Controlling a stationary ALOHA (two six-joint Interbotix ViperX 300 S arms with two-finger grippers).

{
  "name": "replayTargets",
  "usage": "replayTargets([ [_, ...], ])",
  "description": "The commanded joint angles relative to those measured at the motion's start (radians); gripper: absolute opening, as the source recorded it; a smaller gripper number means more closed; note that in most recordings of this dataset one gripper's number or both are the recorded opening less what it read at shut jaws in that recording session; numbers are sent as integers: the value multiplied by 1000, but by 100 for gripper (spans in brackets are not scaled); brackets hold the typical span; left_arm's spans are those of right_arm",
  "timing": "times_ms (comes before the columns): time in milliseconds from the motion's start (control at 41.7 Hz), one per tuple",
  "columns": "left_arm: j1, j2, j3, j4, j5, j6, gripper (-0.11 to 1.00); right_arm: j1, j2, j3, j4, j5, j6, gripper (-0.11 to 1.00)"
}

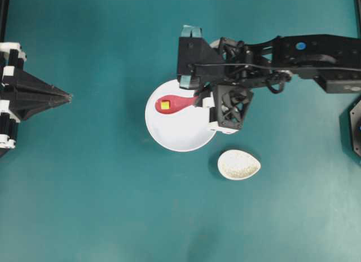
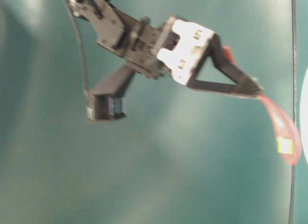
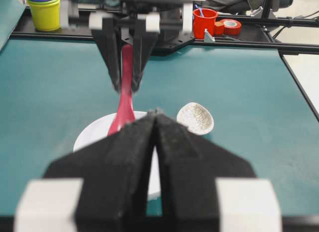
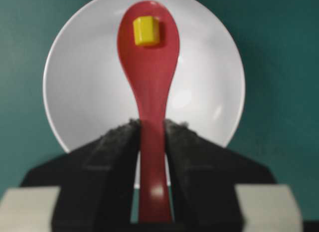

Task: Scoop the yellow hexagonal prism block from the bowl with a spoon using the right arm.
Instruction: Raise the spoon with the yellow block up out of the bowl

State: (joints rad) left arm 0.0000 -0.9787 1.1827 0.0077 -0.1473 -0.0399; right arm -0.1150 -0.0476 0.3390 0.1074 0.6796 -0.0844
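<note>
Keep the spoon point(image 4: 149, 82) level as you raise it. The yellow hexagonal prism block point(image 4: 146, 31) sits loose in the spoon's head, toward the tip, and any roll of the wrist could, in my judgement, tip it back into the bowl point(image 4: 209, 92). Lift straight up, slowly, without tilting the head downward.

In the overhead view, the spoon head with the block lies over the bowl's 10 o'clock region. The handle runs toward 3 o'clock into the right gripper point(image 4: 151, 142). The small speckled dish point(image 1: 239, 164) rests on the surface at 5 o'clock from the bowl, apart from it.

The right fingers point(image 4: 114, 147) are partly closed and clamp the spoon's handle on both sides.

The left gripper point(image 3: 155, 142) is parked at 9 o'clock, well apart, its fingers pressed together on nothing.
</note>
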Motion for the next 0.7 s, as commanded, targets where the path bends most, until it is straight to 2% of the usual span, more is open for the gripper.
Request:
replayTargets([
  [0,0,5,-23,2,-8,-2,0,-8,-57,-17,-3,12,2,23],
  [672,2,5,-23,2,-20,-5,0,-29,-249,-17,-5,94,15,23],
])
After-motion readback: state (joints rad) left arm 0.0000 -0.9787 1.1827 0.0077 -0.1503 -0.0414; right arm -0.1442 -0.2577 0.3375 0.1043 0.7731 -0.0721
